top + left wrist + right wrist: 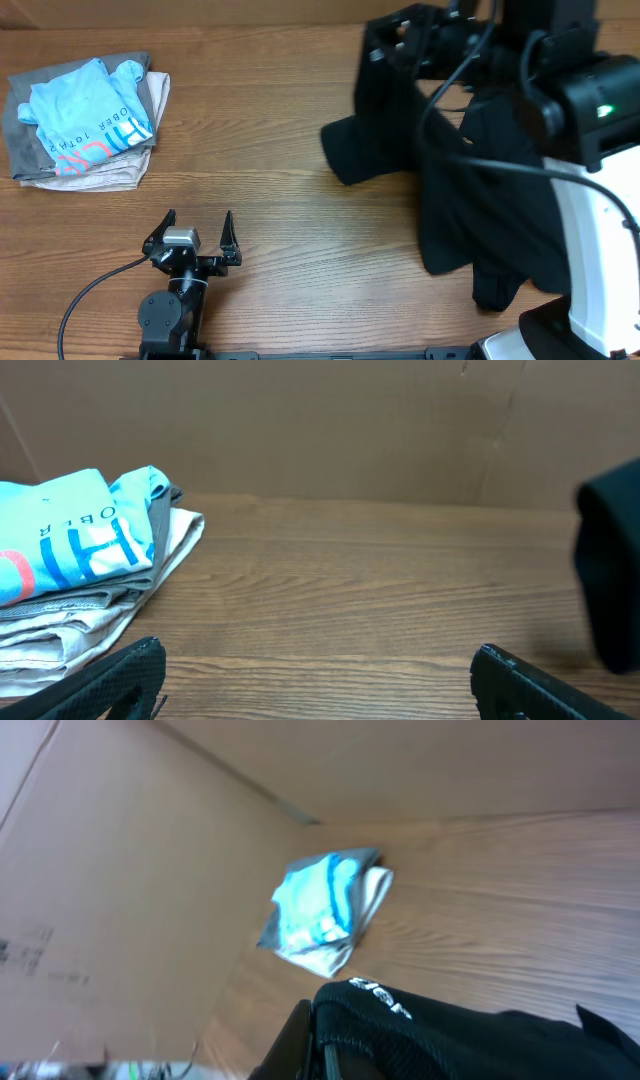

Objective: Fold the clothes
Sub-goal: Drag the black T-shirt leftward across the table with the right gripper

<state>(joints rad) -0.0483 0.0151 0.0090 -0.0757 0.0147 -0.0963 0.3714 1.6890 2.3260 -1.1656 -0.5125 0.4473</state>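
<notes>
One black T-shirt point(470, 200) is in hand. It hangs bunched and crumpled under the right gripper point(400, 50) over the right side of the tabletop point(280, 180), with one sleeve trailing toward the middle and the lower part piled near the front right corner. The right gripper's jaws are closed, and the right wrist view shows black cloth with a small white mark just below them, so it appears to be pinching the shirt.

The left gripper point(199, 218) sits near the front edge, left of centre. Its fingers are spread wide with nothing between them, well apart from the shirt.

The step looks like the very start of a fold: getting the garment up and spread out. Next, the shirt probably needs to be laid flat on the bare middle of the tabletop. The left gripper would have to cross over and take a second edge so the cloth can be pulled smooth.

No bin, basket or tray is in view. A folded stack point(90, 125) with a light blue printed shirt point(85, 115) on top lies at the back left corner, and a cardboard wall point(350, 430) stands along the back edge.
</notes>
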